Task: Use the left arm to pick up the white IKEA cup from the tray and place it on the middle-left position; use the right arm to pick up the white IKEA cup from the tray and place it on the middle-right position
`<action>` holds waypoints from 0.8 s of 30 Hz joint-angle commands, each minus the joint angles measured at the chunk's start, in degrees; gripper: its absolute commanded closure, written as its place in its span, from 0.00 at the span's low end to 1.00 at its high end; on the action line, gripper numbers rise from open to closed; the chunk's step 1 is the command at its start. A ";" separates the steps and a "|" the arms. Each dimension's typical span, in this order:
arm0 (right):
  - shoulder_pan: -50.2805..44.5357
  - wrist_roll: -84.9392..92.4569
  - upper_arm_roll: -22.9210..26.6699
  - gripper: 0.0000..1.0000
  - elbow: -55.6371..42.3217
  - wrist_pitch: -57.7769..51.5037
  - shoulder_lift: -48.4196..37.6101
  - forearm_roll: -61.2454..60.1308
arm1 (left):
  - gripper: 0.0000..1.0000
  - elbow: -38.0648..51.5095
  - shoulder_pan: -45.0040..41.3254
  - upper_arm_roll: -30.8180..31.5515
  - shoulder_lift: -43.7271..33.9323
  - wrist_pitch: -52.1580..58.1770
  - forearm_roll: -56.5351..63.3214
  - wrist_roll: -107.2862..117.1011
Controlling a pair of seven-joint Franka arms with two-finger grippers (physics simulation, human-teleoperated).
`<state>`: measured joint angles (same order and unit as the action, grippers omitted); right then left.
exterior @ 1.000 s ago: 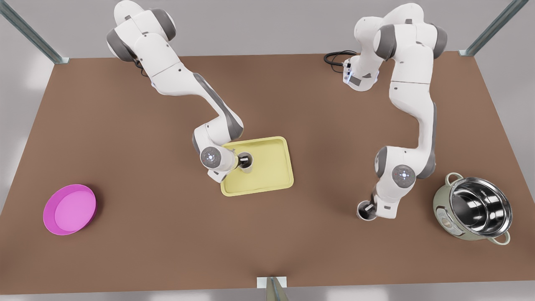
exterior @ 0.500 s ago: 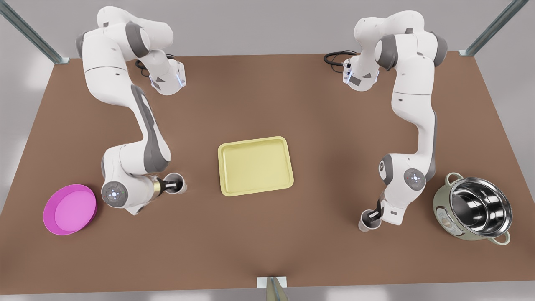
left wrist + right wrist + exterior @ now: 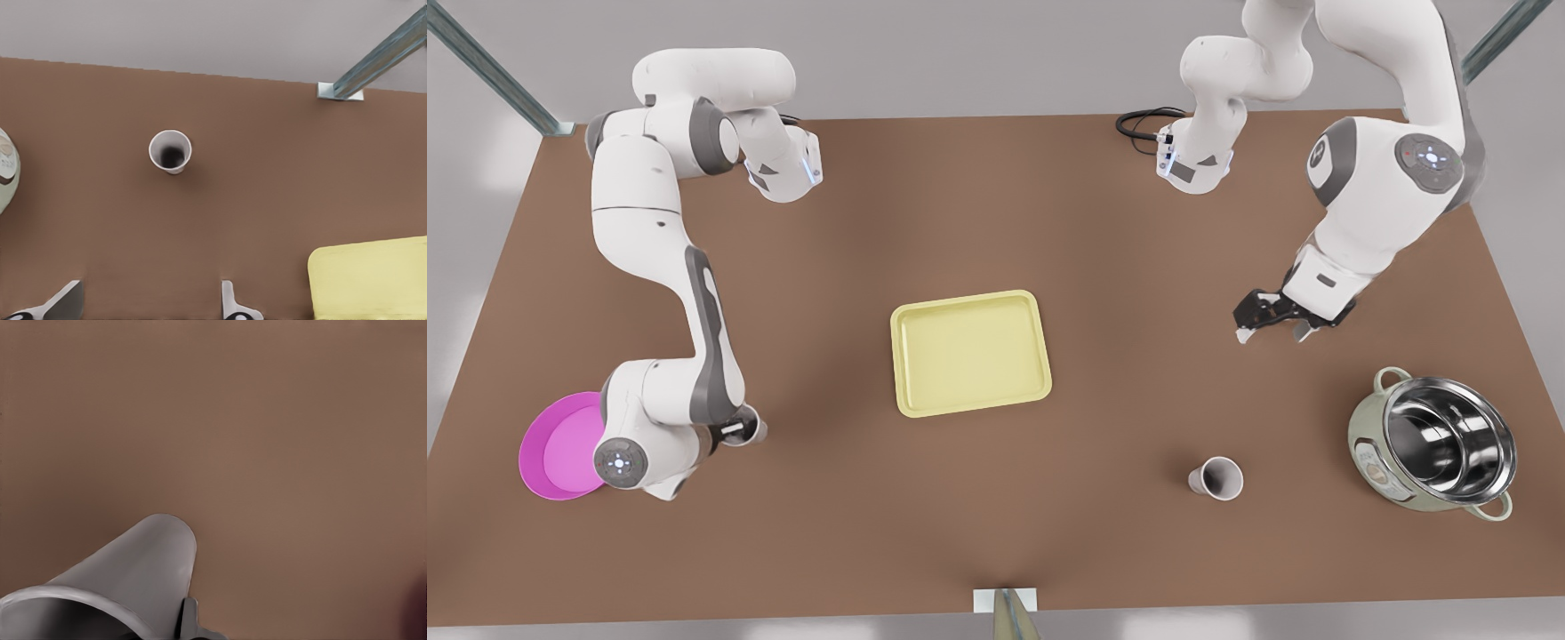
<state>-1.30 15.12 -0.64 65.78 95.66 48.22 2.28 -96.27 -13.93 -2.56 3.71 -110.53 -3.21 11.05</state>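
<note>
One white cup [image 3: 1216, 478] stands upright on the brown table at the front view's right, also seen from above as the cup [image 3: 170, 151] in the left wrist view. My left gripper [image 3: 1270, 334] hangs open well above and behind it, its fingertips [image 3: 230, 303] wide apart with nothing between them. At the front view's left, my right gripper [image 3: 735, 433] is shut on the second white cup [image 3: 754, 427], close to the table. The right wrist view shows this cup [image 3: 127, 587] up close with one finger [image 3: 189, 620] against its wall. The pale yellow tray [image 3: 969, 353] lies in the middle with nothing on it.
A magenta-pink dish [image 3: 560, 444] lies just beside the right arm's wrist, at the front view's left. A steel pot [image 3: 1436, 449] sits at the front view's right, past the standing cup. Black cables [image 3: 1138, 120] lie at the table's back edge.
My left gripper let go of its cup and rose up and back, away from it. My right gripper carried its cup further toward the pink dish.
</note>
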 commanded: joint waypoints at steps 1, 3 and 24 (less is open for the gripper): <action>-0.02 18.81 -0.24 1.00 -0.04 4.01 -0.05 0.27 | 0.00 3.27 2.33 0.01 1.73 12.00 1.45 -9.02; 0.86 19.60 -1.38 1.00 -0.04 4.88 -0.14 -0.96 | 0.00 10.23 2.77 -0.16 6.83 18.68 0.57 -11.22; 0.69 24.44 -1.64 0.62 0.22 17.63 3.72 -0.61 | 0.00 10.49 2.24 0.01 6.13 17.80 0.48 -10.26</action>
<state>-0.60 33.34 -2.28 66.02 112.14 52.04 1.52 -85.82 -11.68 -2.52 9.83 -92.75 -2.69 3.39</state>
